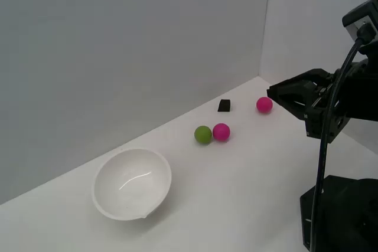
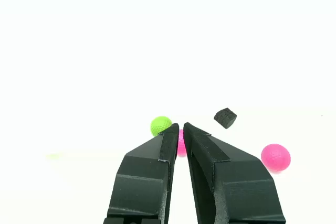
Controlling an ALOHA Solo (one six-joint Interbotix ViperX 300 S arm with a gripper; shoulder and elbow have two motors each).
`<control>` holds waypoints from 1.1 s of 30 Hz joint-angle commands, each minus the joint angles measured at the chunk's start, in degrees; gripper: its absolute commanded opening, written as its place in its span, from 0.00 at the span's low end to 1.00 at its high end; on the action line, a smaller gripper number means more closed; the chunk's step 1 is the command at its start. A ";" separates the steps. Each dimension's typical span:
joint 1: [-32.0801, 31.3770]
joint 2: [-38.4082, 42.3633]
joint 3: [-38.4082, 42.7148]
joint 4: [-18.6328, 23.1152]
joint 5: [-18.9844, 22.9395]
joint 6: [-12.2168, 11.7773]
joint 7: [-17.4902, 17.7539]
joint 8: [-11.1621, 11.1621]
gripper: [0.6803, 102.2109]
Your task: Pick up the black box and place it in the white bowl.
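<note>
The black box (image 1: 224, 105) is a tiny dark block on the white table near the back wall; it also shows in the wrist view (image 2: 225, 117). The white bowl (image 1: 133, 182) sits tilted at the exterior view's left, empty, and is out of the wrist view. My gripper (image 1: 270, 92) hangs above the table at the exterior view's right, apart from the box. In the wrist view the gripper (image 2: 181, 126) has its fingers nearly touching with nothing between them.
A green ball (image 1: 203, 134) and a pink ball (image 1: 221, 131) touch each other between box and bowl. A second pink ball (image 1: 264, 105) lies near my gripper tip. The black robot base (image 1: 339, 216) stands at the lower right. Grey walls (image 1: 118, 57) close the back.
</note>
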 commanded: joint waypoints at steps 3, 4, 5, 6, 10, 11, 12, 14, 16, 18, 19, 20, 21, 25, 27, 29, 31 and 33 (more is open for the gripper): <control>-10.28 8.35 8.70 0.53 0.18 -0.44 0.18 -0.26 0.02; -10.28 8.26 8.53 0.44 0.18 -0.44 0.09 -0.26 0.02; -10.28 8.09 8.44 0.53 0.18 -0.44 0.18 -0.26 0.02; -10.28 8.17 8.61 0.53 0.18 -0.44 0.18 -0.26 0.02; -10.37 8.00 8.44 0.44 0.18 -0.44 0.18 -0.26 0.02; -10.28 8.17 8.61 0.44 0.18 -0.44 0.18 -0.26 0.02; -10.28 8.26 8.61 0.44 0.18 -0.44 0.18 -0.26 0.02; -10.28 8.00 8.35 0.44 0.18 -0.44 0.18 -0.26 0.02; -10.28 8.35 8.70 0.53 0.26 -0.44 0.18 -0.26 0.02; -10.28 8.26 8.61 0.44 0.18 -0.44 0.18 -0.26 0.02; -10.28 8.35 8.61 0.53 0.18 -0.35 0.18 -0.26 0.02; -10.28 8.44 8.79 0.53 0.18 -0.44 0.18 -0.26 0.02; -10.28 8.44 8.79 0.53 0.18 -0.44 0.18 -0.26 0.02; -10.28 8.17 8.53 0.35 0.09 -0.44 0.18 -0.18 0.02; -10.28 7.91 8.26 0.09 -0.18 -0.35 0.18 -0.26 0.02; -10.28 7.29 7.73 -0.26 -0.62 -0.35 0.18 -0.26 0.02; -10.28 6.42 6.59 -1.32 -1.49 -0.09 0.18 -0.26 0.02; -10.20 4.75 5.10 -2.99 -3.25 0.79 0.26 -0.26 0.02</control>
